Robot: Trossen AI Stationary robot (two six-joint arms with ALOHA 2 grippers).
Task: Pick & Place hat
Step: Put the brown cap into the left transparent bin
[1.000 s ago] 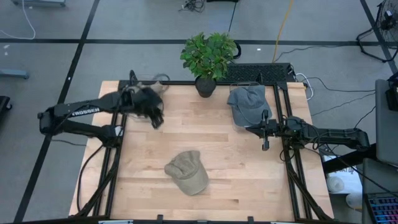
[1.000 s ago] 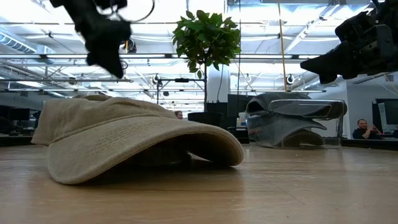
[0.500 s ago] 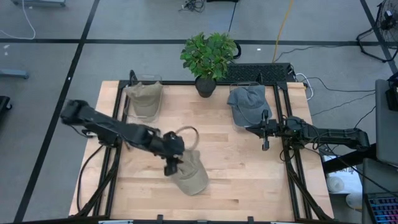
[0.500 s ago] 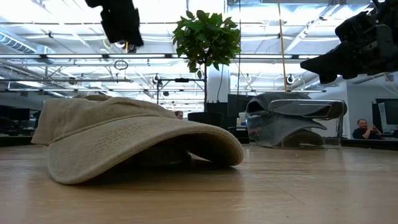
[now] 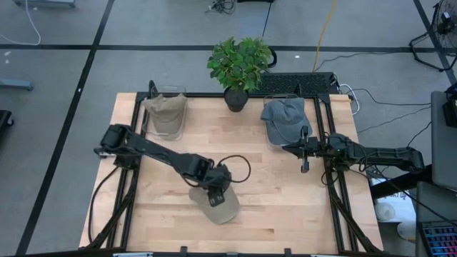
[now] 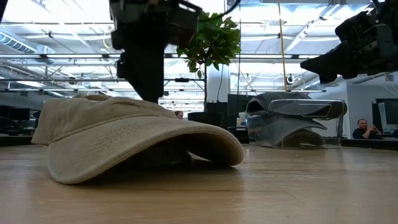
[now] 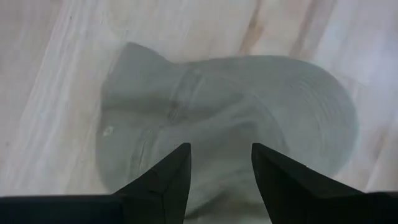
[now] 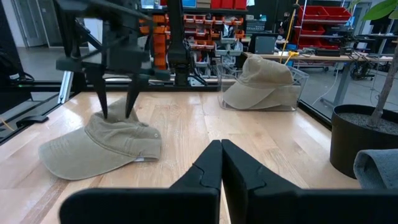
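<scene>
Left hand (image 5: 218, 194) is right over the tan hat (image 5: 216, 205), which lies near-centre on the tabletop (image 5: 271, 185). Fingers spread, nothing held; the wrist view shows both fingers (image 7: 166, 177) straddling the crown (tips look at or just above the fabric, can't tell contact). From above the hand (image 6: 144, 81) comes down onto the crown of the hat (image 6: 124, 137).

Right hand (image 5: 305, 152) waits at the right edge beside the grey hat (image 5: 283, 119), fingers pressed together, empty.

Another tan hat (image 5: 165, 114) sits in the clear bin (image 5: 152, 93) at the far left, probably the drop spot. A plant (image 5: 239, 63) stands at the far edge.

Risks as I judge them:
- Soft crown: if the fingers close too high they pinch a thin fold and it slips on lift.
- Pushing down too far flattens the crown, and the hat skids on the wood.
- Brim hangs off to one side, so a crown grab will swing and could snag the bin rim at placement.
</scene>
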